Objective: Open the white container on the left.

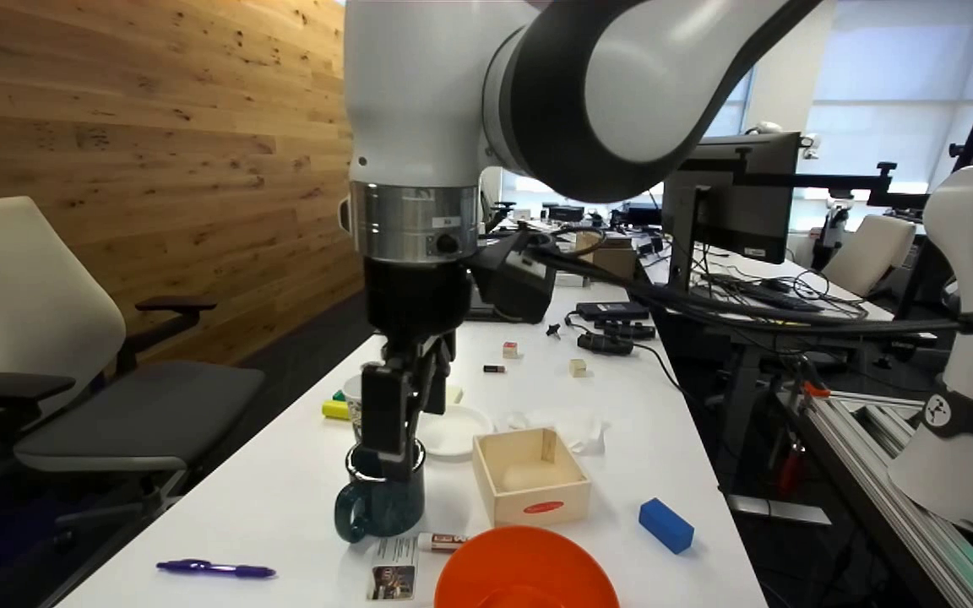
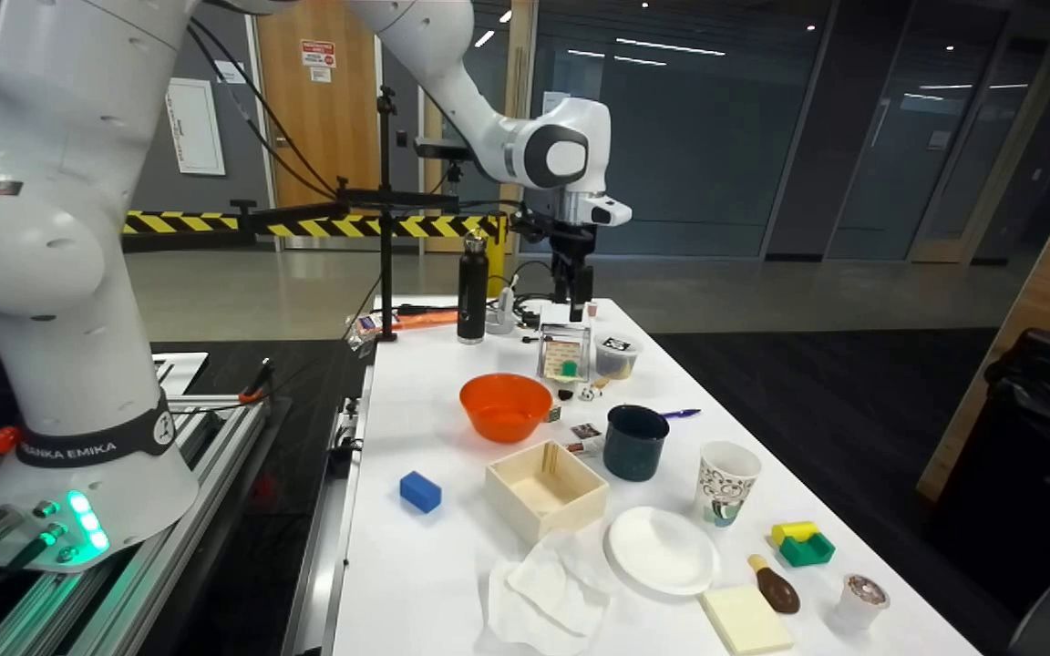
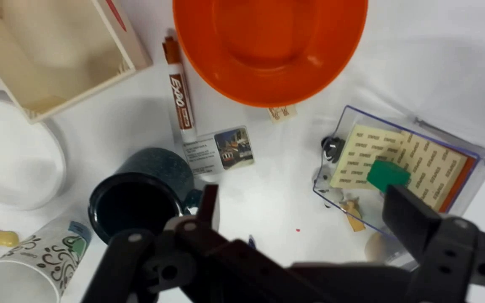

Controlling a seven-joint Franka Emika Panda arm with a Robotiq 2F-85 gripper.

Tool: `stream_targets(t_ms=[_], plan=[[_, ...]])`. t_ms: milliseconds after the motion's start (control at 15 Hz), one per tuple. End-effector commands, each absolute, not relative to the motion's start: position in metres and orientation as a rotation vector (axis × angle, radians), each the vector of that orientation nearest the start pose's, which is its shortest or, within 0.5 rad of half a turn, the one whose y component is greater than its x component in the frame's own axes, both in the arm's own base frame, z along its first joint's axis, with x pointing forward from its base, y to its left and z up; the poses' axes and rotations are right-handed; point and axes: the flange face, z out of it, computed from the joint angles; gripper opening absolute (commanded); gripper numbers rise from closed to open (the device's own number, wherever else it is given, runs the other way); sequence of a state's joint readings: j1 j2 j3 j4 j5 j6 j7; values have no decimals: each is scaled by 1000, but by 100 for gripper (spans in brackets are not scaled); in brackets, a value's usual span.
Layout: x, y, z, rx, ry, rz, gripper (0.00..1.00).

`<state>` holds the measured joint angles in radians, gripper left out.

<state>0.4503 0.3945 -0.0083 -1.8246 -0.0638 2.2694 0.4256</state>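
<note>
Wrist view: the gripper [image 3: 303,204] is in the released condition, its jaws standing wide apart above the white table [image 3: 267,202]. The clear box [image 3: 476,181] lies near one jaw, which covers part of its edge. Printed yellow notes [image 3: 369,145] show within the box outline; a green block [image 3: 388,174] overlaps them, and whether it sits in or on the box cannot be determined. The dark mug [image 3: 162,168] is located near the opposite jaw. The marker [image 3: 179,94] lies between the wooden box [image 3: 131,48] and the orange bowl [image 3: 267,90]. In an exterior view, the round container [image 2: 614,366], the best visible match for the task item, stands just beside the clear box and carries a label [image 2: 619,344] on its top; the gripper hangs over that end of the table. In an exterior view, the purple pen [image 1: 216,568] lies near the mug, and the blue block [image 1: 665,525] lies between the wooden box and the robot base [image 1: 955,481], on the table.
</note>
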Motion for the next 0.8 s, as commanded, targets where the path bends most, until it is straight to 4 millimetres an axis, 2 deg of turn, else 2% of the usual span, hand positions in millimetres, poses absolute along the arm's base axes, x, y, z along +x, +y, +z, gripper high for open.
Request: stream_targets(t_ms=[0, 200, 267, 733], plan=[[577, 262, 351, -3246, -93, -10, 100], [576, 256, 355, -3248, -64, 28, 100], [578, 260, 348, -3226, -84, 18, 100], [578, 260, 345, -3220, -87, 33, 100]])
